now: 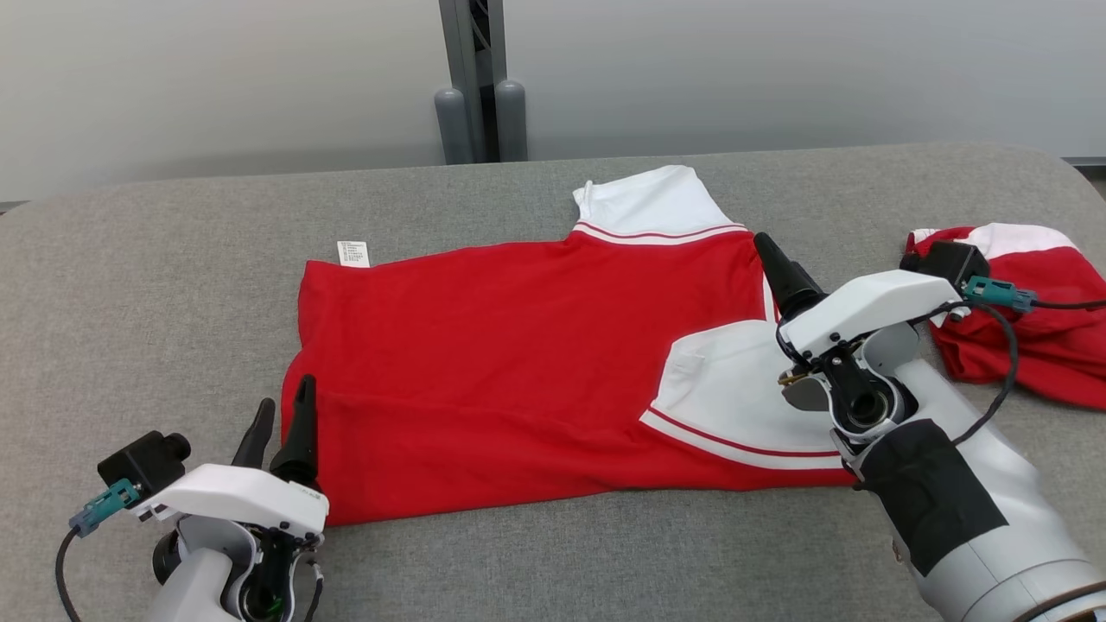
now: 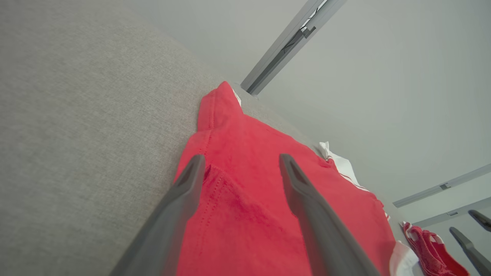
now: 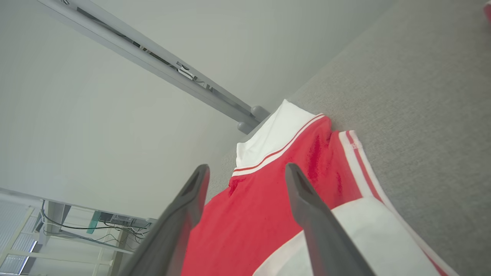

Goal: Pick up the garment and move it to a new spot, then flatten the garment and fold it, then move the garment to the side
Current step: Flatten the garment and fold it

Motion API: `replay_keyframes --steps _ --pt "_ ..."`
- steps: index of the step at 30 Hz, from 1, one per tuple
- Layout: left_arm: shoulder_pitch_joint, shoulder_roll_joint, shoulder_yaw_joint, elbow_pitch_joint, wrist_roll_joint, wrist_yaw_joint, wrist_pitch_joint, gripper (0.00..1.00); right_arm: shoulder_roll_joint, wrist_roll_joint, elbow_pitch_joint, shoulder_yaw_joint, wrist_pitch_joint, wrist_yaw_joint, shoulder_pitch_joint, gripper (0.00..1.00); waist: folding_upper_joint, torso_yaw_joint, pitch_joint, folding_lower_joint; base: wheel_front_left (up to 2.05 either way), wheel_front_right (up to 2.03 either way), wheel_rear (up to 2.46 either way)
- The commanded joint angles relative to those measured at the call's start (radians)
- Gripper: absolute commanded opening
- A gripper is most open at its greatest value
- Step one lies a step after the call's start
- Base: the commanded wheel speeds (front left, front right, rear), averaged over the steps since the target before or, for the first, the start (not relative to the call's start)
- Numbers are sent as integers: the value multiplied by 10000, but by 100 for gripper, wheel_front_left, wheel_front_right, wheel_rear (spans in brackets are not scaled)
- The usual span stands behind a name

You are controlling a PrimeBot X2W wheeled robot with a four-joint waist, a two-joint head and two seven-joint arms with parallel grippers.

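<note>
The left jaws stand apart with nothing between them. Their two long dark fingers hover at the near left corner of a red shirt. One finger is over the stitched hem edge where the cloth meets the tabletop, and the other is over plain red cloth. I cannot tell whether they touch the cloth.

The right jaws are also apart and hold nothing. Their fingers point across the shirt's right end, above a white sleeve. That sleeve lies folded onto the red body and is trimmed with a thin red stripe.

The shirt lies spread flat in the middle of the grey, fabric-covered tabletop, with its hem to the robot's left and its sleeves to the right. A second white sleeve sticks out at the far side, toward the wall. A small white label pokes out at the shirt's far left corner.

Well apart to the right, near the tabletop's right edge, a second red and white garment lies crumpled. It is partly behind the right arm's wrist camera. Behind the tabletop a grey post rises against a pale wall.
</note>
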Motion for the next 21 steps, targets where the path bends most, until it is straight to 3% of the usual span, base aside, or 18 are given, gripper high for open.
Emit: replay_keyframes --steps 1,7,10,14,21 --pt "102 106 -26 -83 108 -11 -53 100 -78 -132 -108 59 -168 5 -62 100 0 -18 -13 0 0 0 0" --pt "835 423 147 -924 625 7 -158 100 -577 -783 -1182 401 -1151 5 454 100 0 -94 -141 0 0 0 0" --pt "1485 490 656 -1660 835 217 -175 100 -914 -996 -1868 414 -1522 5 953 100 0 -130 -205 0 0 0 0" --pt "2647 373 1222 -2641 1038 622 -171 100 -1280 -1202 -2710 225 -1813 5 1909 100 0 -153 -298 0 0 0 0" --pt "4088 -17 1340 -3806 544 1026 169 100 -1487 -1671 -3963 -418 -1990 5 3815 100 0 -167 -461 0 0 0 0"
